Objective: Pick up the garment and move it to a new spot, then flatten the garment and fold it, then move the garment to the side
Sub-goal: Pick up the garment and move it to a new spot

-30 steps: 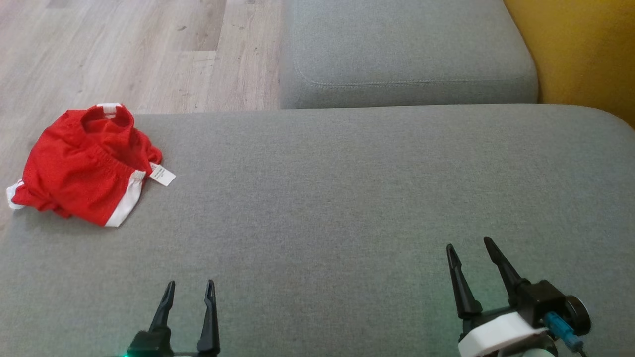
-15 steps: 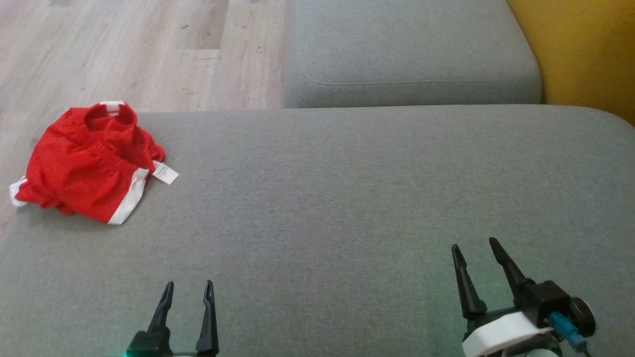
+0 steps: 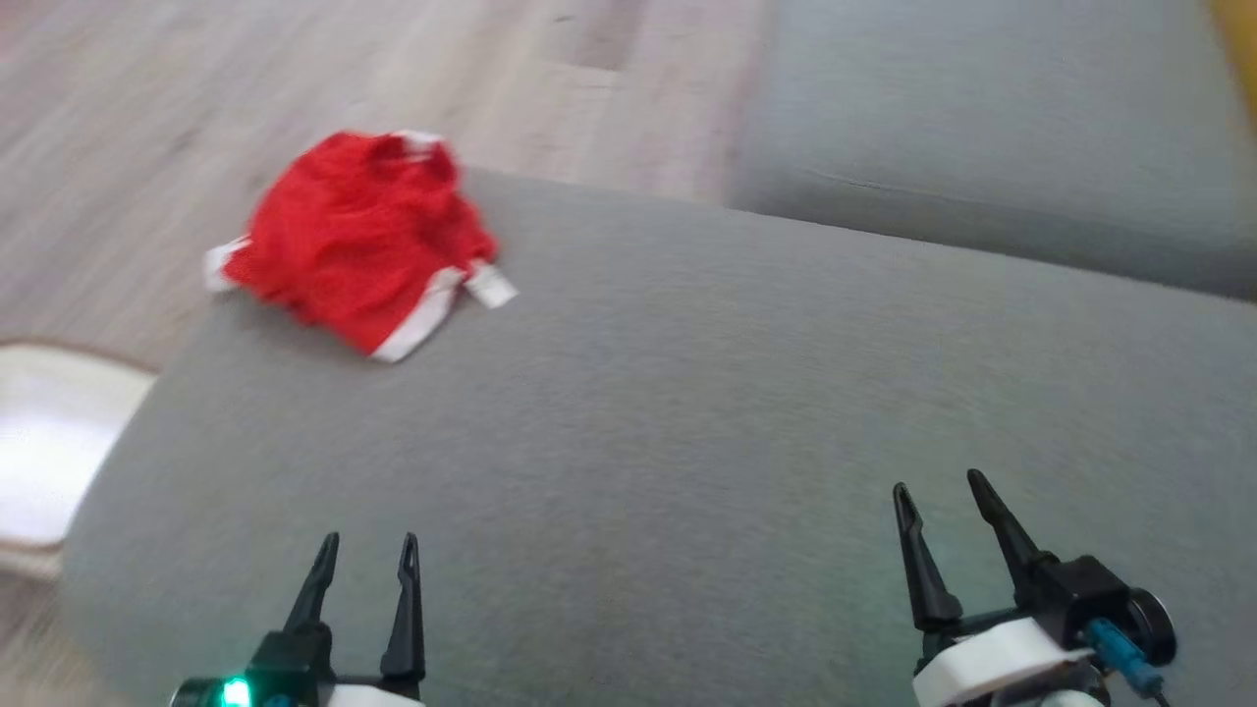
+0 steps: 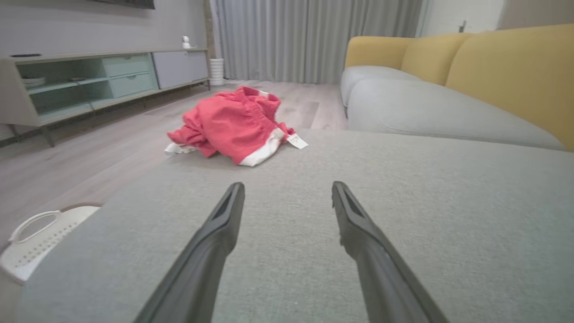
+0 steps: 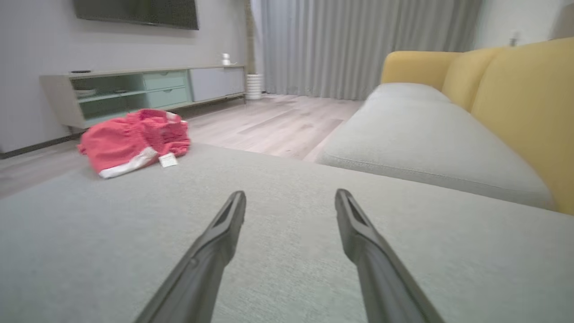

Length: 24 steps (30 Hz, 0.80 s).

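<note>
Ahead, red garment (image 3: 358,236) lies crumpled at the far left corner of the grey sofa seat (image 3: 687,393), blurred in the head view, its shape lost in folds. My left gripper (image 3: 369,540) and right gripper (image 3: 936,481) stand fingers apart, empty.

**Item counts**

1 red garment (image 3: 354,236) with 1 white tag (image 3: 489,288). 2 grippers: left gripper (image 3: 368,538), right gripper (image 3: 936,481), 2 fingers each. 2 grey seat cushions: near cushion (image 3: 687,422), far cushion (image 3: 982,118). 1 white basket (image 4: 47,232). 1 TV cabinet (image 5: 134,89).
</note>
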Available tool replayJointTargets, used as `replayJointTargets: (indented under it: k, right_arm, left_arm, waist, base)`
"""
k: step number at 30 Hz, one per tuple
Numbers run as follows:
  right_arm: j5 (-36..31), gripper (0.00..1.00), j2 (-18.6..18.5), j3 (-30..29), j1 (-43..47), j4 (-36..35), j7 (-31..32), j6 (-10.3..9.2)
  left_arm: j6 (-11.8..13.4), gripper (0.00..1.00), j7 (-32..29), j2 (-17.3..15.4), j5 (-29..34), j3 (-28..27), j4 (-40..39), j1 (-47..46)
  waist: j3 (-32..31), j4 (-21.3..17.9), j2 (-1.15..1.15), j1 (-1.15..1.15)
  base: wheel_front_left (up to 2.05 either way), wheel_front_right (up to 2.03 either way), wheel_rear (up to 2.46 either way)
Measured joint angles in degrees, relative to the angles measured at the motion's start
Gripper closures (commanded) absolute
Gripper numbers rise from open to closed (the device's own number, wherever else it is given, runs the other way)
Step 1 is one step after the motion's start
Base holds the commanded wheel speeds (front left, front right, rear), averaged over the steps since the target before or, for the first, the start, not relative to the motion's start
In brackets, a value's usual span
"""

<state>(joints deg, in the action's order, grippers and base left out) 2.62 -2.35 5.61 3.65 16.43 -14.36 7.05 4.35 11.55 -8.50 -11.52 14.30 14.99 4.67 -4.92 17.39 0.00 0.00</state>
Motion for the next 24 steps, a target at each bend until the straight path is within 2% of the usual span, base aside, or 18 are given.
replayJointTargets:
  k: [1, 5, 9, 18, 24]
  right_arm:
    - [0.0, 0.0, 0.0, 0.0, 0.0, 0.0, 0.0, 0.0]
    - [0.41, 0.0, 0.0, 1.58, -0.75, 0.02, 0.0, 0.0]
    - [0.4, 0.0, 0.01, 3.5, -2.65, 0.26, 0.0, 0.01]
    - [0.32, 0.0, 0.01, 3.23, -4.0, 0.71, 0.0, 0.01]
    - [-0.64, 0.0, 0.0, -0.98, -3.54, -1.88, 0.0, 0.01]
  left_arm:
    - [0.0, 0.0, 0.0, 0.0, 0.0, 0.0, 0.0, 0.0]
    - [0.48, 0.0, -0.14, -0.37, -0.02, -0.36, -0.7, -0.07]
    - [1.53, 0.0, 0.27, -0.75, -0.04, -1.45, -1.66, 0.01]
    - [2.03, 0.0, 0.71, -1.52, -0.62, -1.58, -3.98, 0.3]
    - [-0.47, 0.0, -0.4, -3.9, -1.21, -1.94, -11.07, -3.3]
  waist:
    - [0.0, 0.0, 0.0, 0.0]
    - [0.34, 6.25, 0.0, 0.0]
    - [1.41, 9.09, 0.0, 0.0]
    - [2.7, 10.31, 0.0, 0.0]
    - [3.44, 10.3, 0.0, 0.0]
  base:
    - [0.0, 0.0, 0.0]
    - [0.0, 0.0, 0.0]
    - [0.0, 0.0, 0.0]
    - [0.0, 0.0, 0.0]
    - [0.0, 0.0, 0.0]
